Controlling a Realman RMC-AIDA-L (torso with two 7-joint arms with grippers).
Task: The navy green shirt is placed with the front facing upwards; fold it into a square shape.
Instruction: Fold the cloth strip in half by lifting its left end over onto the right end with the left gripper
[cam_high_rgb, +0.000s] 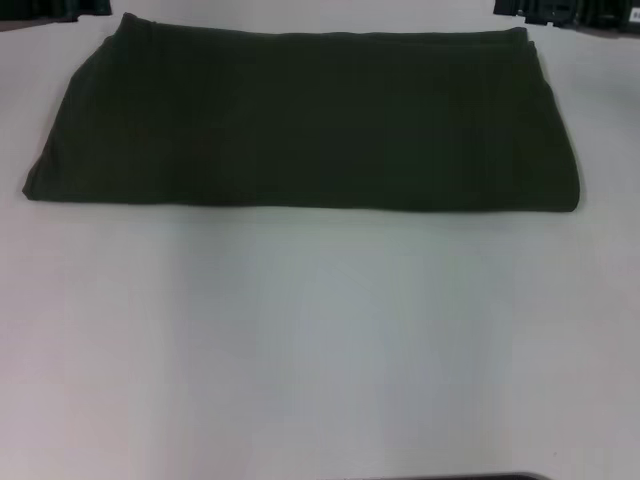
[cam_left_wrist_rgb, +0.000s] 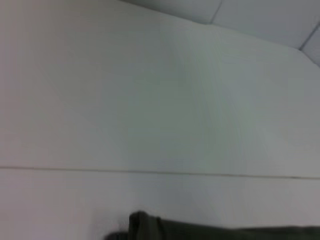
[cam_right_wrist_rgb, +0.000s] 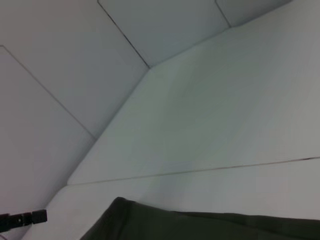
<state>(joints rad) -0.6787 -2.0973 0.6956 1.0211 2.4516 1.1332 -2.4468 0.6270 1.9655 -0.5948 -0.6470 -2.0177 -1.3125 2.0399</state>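
Lying flat on the far half of the white table (cam_high_rgb: 320, 340), the navy green shirt (cam_high_rgb: 300, 120) is folded into a wide dark rectangle, plain side up. Both pincers show partly at the top corners of the head view; each wrist camera catches a shirt edge.

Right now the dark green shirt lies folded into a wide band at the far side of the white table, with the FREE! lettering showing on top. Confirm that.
Not quite. The navy green shirt does lie folded into a wide band at the far side of the white table, but the head view shows no lettering on top, only plain dark fabric.
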